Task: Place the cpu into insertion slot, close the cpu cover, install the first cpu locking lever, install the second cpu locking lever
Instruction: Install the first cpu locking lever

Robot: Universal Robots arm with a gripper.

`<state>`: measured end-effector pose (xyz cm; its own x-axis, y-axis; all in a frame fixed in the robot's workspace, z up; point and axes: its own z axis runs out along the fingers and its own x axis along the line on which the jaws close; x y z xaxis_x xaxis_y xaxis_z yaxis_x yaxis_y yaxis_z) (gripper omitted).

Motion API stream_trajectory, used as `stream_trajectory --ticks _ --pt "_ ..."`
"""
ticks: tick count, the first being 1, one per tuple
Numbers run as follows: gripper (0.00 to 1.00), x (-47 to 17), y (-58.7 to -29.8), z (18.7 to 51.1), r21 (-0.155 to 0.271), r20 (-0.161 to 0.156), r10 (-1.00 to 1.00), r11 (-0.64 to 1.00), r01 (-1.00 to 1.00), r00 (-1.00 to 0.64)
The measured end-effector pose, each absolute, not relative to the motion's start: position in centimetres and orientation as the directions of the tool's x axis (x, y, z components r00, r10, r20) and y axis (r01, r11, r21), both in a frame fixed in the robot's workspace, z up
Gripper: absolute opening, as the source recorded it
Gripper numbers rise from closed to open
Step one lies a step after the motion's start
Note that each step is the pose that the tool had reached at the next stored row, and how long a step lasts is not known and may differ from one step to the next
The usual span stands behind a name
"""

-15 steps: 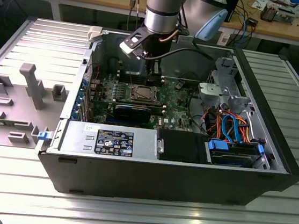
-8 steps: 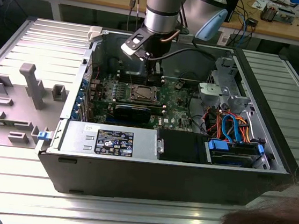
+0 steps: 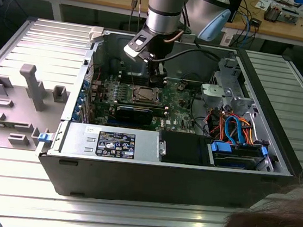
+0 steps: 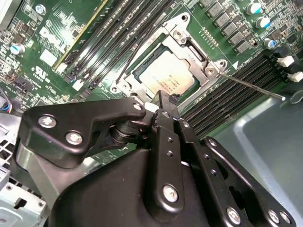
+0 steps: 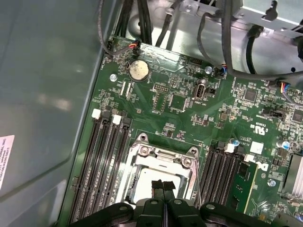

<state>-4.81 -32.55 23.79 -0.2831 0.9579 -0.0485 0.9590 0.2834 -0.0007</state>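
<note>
Here the cpu (image 4: 168,75) lies in the slot (image 4: 141,72), cover (image 4: 187,45) down around it. Just above the slot, the gripper (image 5: 163,185) has its fingers pressed together

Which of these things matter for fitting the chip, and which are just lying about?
Job in hand: gripper, chip, cover, locking lever.
Lying about: coin battery, memory slots, cables.

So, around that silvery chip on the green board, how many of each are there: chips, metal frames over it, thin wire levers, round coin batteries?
cpu: 1
cpu cover: 1
cpu locking levers: 2
coin cell battery: 1
Total: 5
</note>
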Motion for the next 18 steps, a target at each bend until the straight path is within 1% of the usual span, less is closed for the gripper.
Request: stream_trajectory --ticks 18 --pt "0.11 -4.81 -32.55 23.79 -0.001 -0.048 0.915 0.400 0.917 -0.400"
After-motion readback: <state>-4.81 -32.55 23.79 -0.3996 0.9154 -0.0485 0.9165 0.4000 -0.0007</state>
